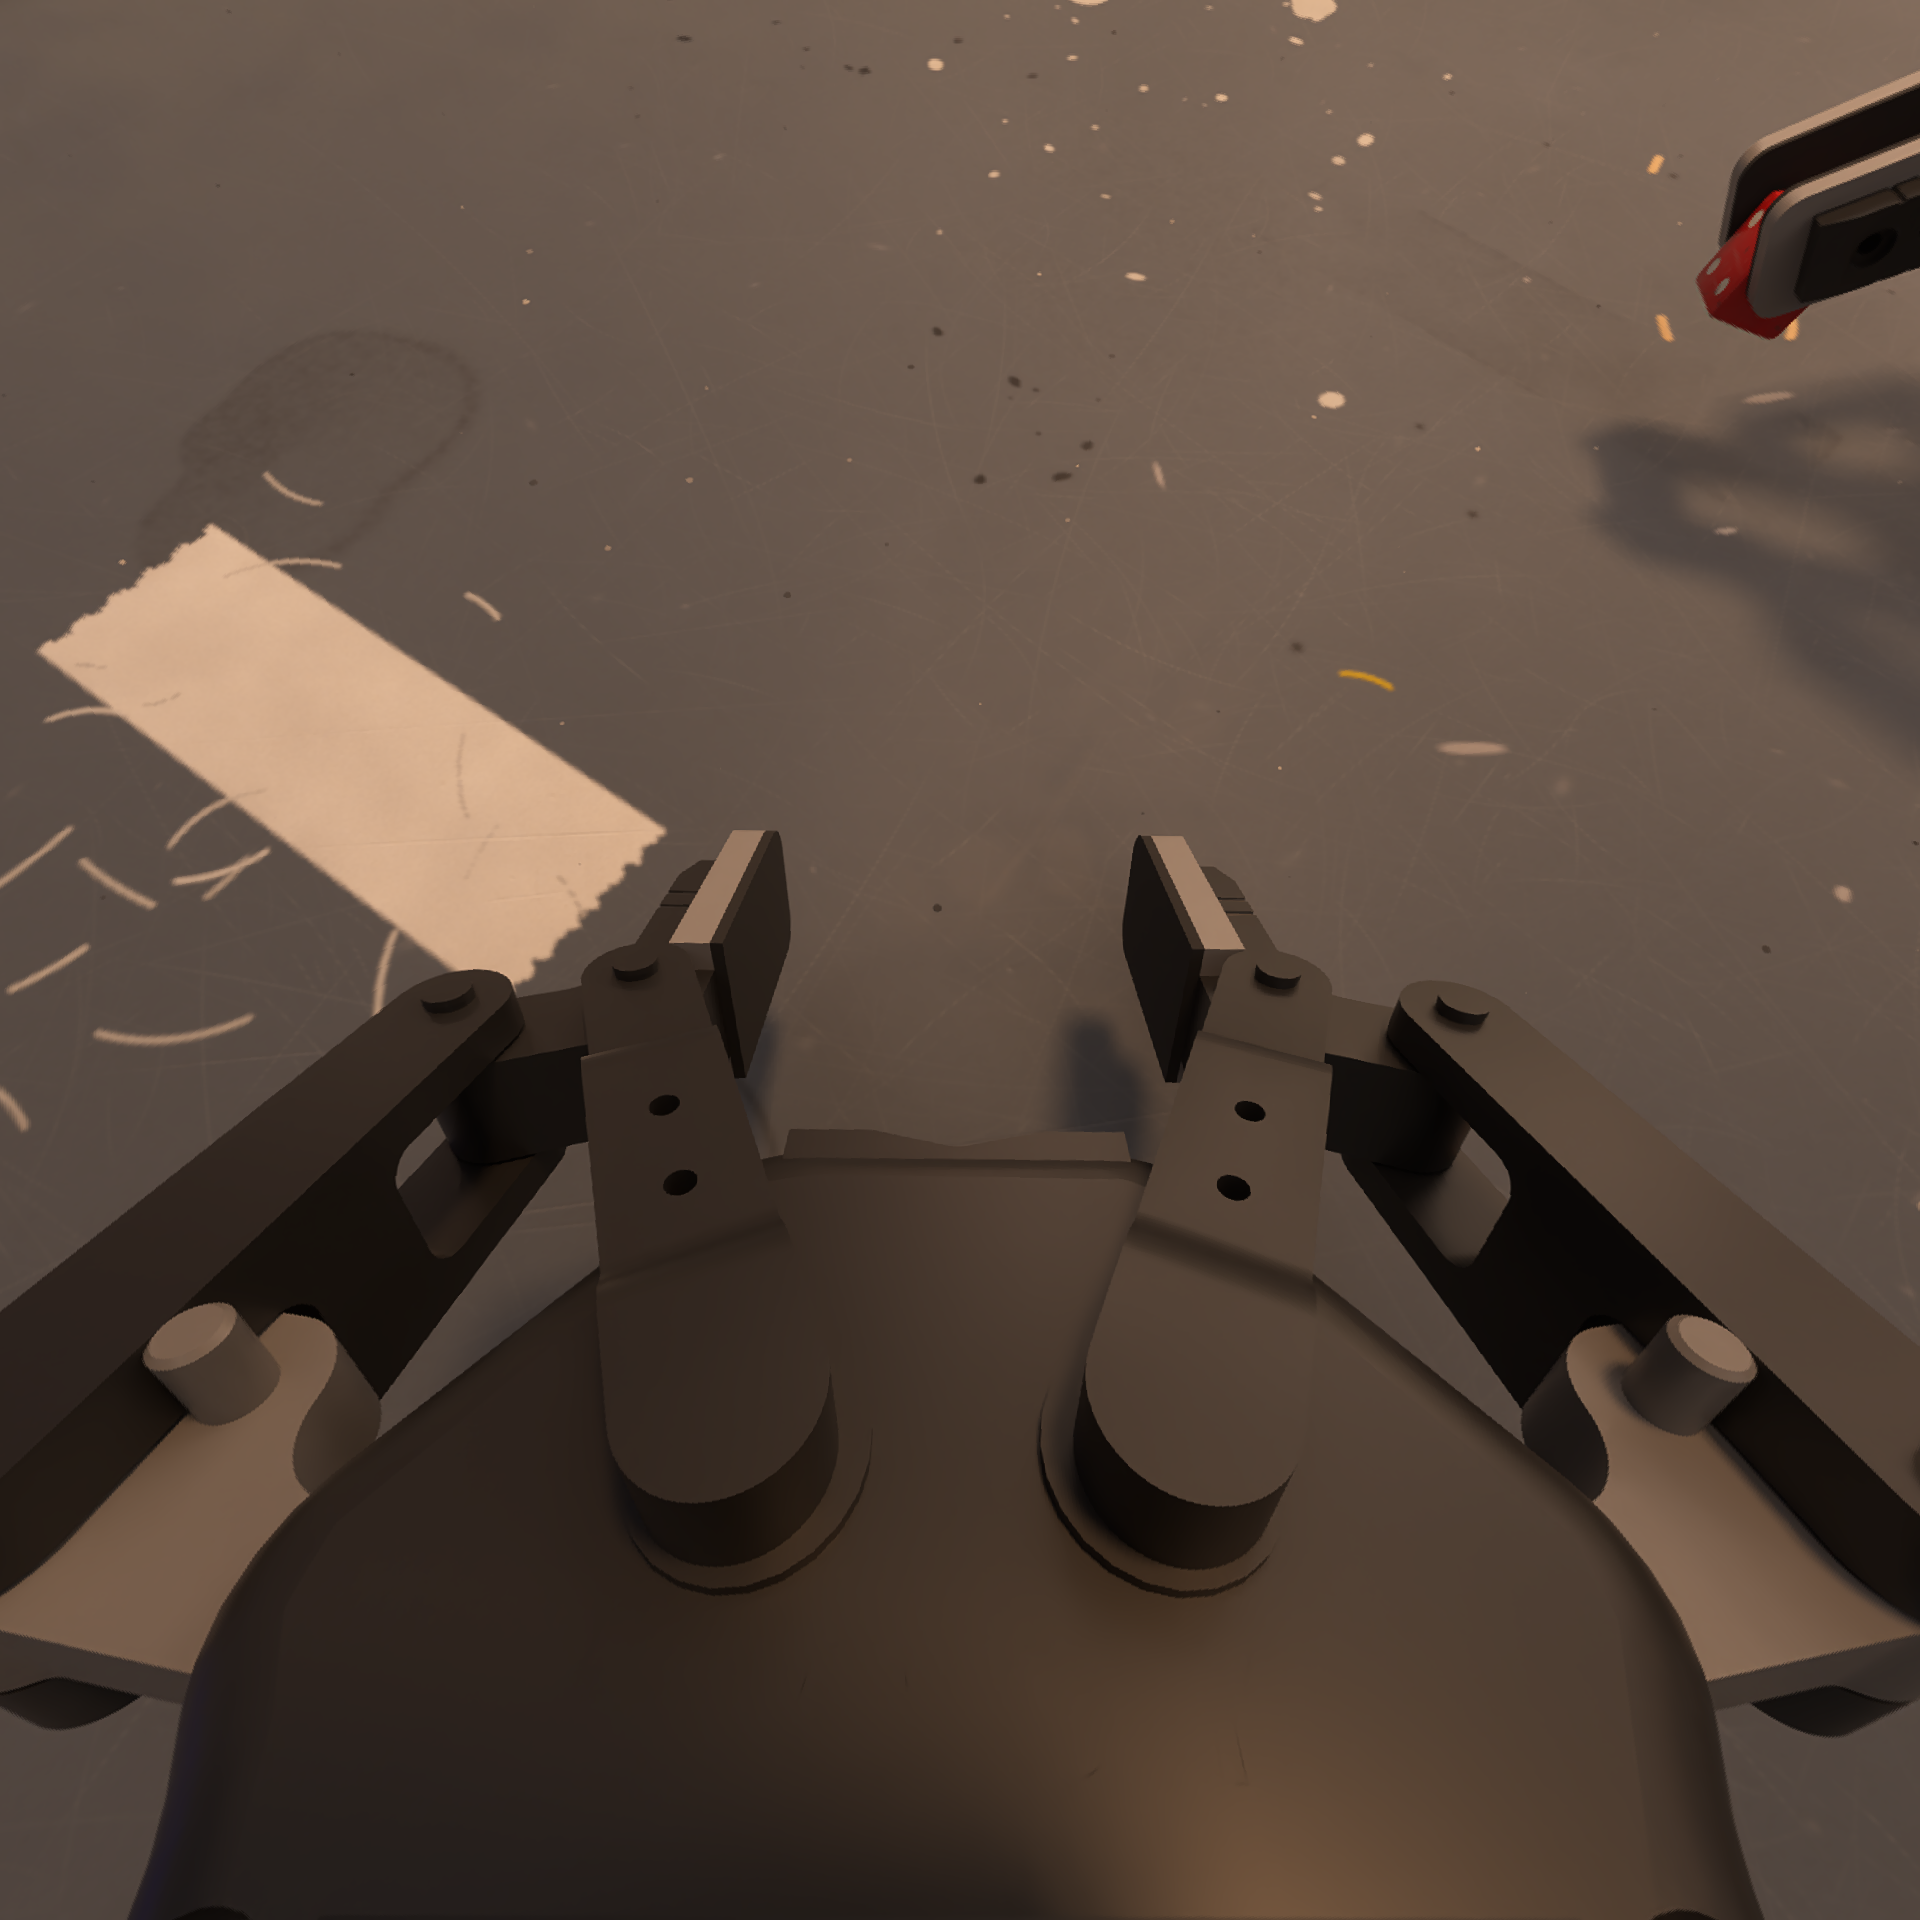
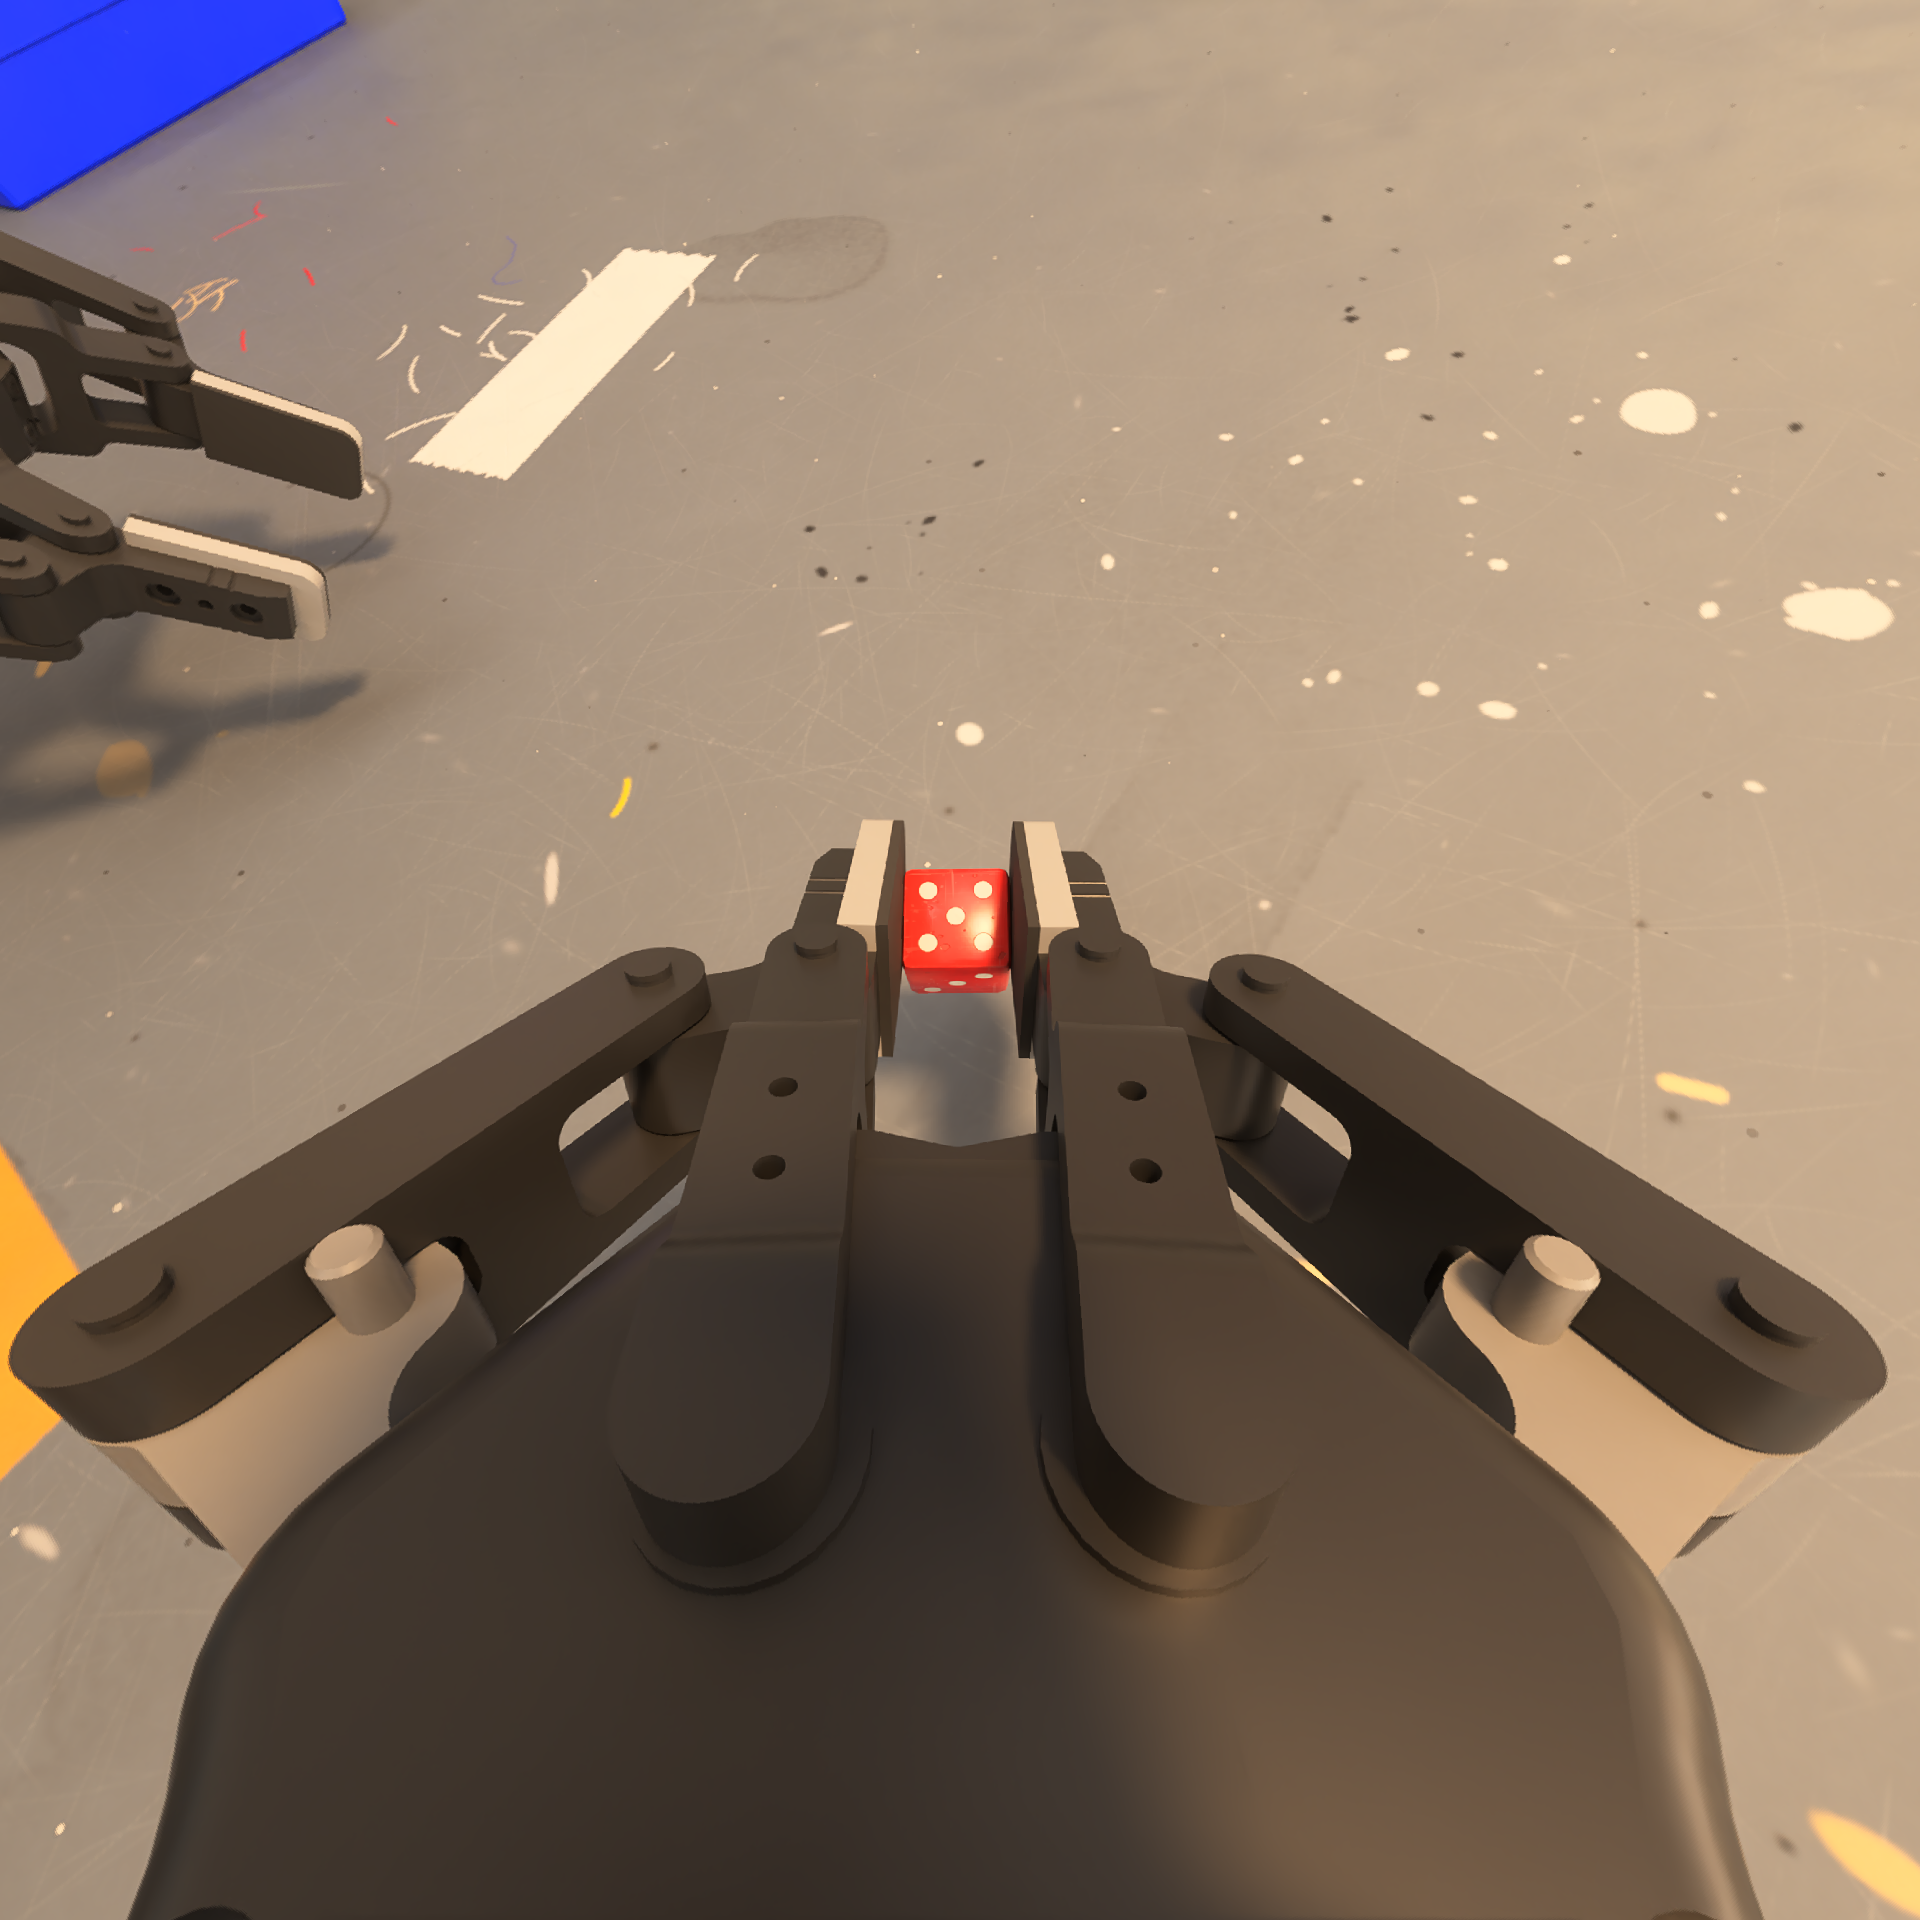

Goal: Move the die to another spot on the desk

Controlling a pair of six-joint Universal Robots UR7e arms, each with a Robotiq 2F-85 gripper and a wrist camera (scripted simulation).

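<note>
The die (image 2: 955, 928) is a small red cube with white pips. My right gripper (image 2: 955, 914) is shut on it, one pad against each side, and holds it above the grey desk (image 2: 1247, 623). In the left wrist view the die (image 1: 1730, 275) shows at the far right, pinched in the right gripper's fingers (image 1: 1808, 223), with their shadow on the desk below. My left gripper (image 1: 956, 935) is open and empty, low over the desk (image 1: 935, 520). It also shows at the left of the right wrist view (image 2: 332, 535).
A strip of pale tape (image 1: 343, 748) lies on the desk left of my left gripper; it also shows in the right wrist view (image 2: 561, 364). A blue object (image 2: 135, 73) sits at the far left corner. An orange patch (image 2: 26, 1309) lies at the left edge. Paint specks cover the desk.
</note>
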